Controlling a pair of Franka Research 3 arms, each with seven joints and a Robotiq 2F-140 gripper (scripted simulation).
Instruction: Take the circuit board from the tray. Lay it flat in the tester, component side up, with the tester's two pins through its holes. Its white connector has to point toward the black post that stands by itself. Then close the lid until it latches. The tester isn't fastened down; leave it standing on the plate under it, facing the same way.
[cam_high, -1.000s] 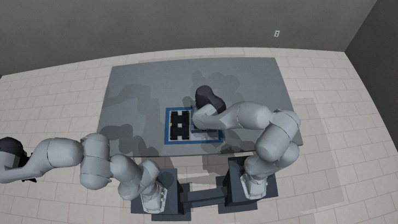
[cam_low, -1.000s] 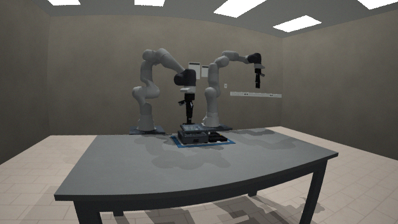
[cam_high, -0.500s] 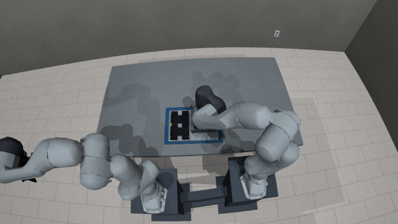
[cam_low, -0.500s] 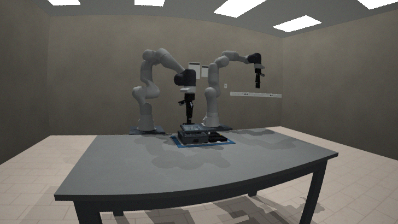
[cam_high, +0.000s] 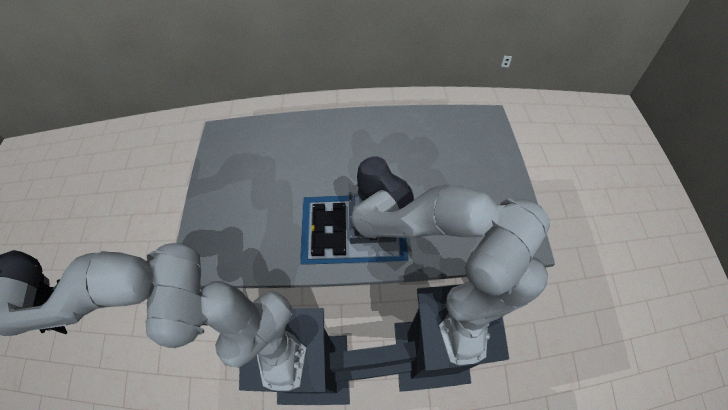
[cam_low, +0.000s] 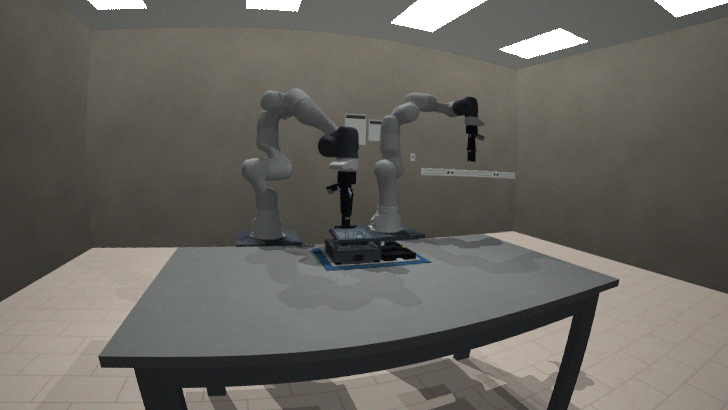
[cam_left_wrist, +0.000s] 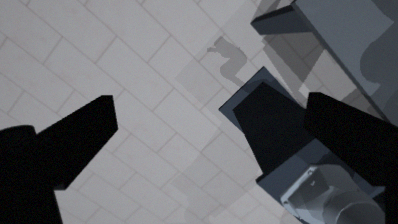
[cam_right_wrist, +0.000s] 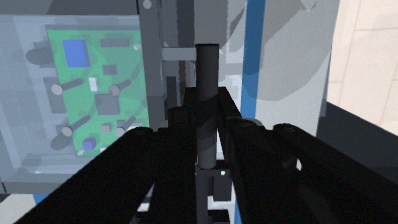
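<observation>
The green circuit board (cam_right_wrist: 82, 117) lies component side up in the tester (cam_low: 352, 253), seen through the clear lid (cam_low: 351, 233) (cam_right_wrist: 153, 85). The lid stands above the tester's base with a gap, not down on it. My right gripper (cam_low: 346, 224) (cam_right_wrist: 205, 103) points down and is shut on the lid's dark handle bar (cam_right_wrist: 207, 65). My left gripper (cam_low: 471, 158) (cam_left_wrist: 210, 111) is open and empty, high up away from the table. The black tray (cam_high: 321, 244) (cam_low: 399, 252) holds no board. The tester's pins, the lone post and the connector's direction cannot be made out.
The plate with a blue border (cam_high: 304, 247) (cam_right_wrist: 253, 60) bears the tester and tray side by side on the grey table (cam_high: 285, 127) (cam_low: 254, 325). My right arm covers most of the tester in the top view. The left arm reaches out beyond the table's edge.
</observation>
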